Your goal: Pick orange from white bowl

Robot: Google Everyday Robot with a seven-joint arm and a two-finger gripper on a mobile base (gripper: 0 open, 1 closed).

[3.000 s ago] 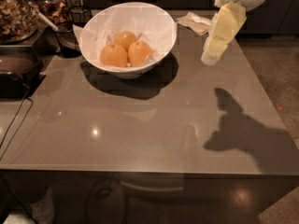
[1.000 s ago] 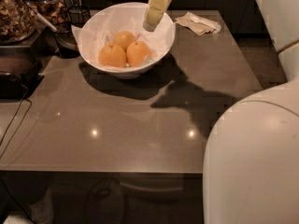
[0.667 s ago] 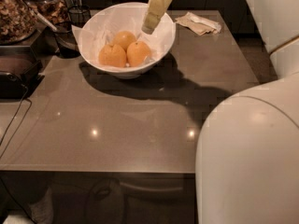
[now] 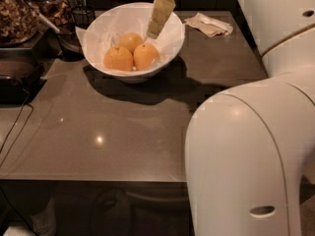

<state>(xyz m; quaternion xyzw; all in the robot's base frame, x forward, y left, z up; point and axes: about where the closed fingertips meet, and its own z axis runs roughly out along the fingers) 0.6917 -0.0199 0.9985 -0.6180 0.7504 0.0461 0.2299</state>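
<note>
White crinkled paper (image 4: 101, 36) lines the white bowl (image 4: 129, 77), which stands on the grey-brown bench (image 4: 123, 127). Three oranges lie together in the bottom of the bowl, on the paper. The left orange (image 4: 118, 58) and the right orange (image 4: 146, 56) sit side by side at the near side and touch. The rear orange (image 4: 131, 41) is tucked behind and between them. None of them is lifted.

My tool (image 4: 152, 32) hangs over the far right part of the bowl, inside its rim. It slants down and to the left, with its cream tip just above the right orange and beside the rear one. It holds nothing that I can see. Whether it is spread or pressed together I cannot tell.

To the right of the bowl, well clear of it, a crumpled paper napkin (image 4: 211, 24) lies on the bench. To the left of the bowl stands a dark glass jar (image 4: 15, 14) full of brown, chunky pieces. My white arm (image 4: 241, 156) fills the space in front of the bowl and to its right.
</note>
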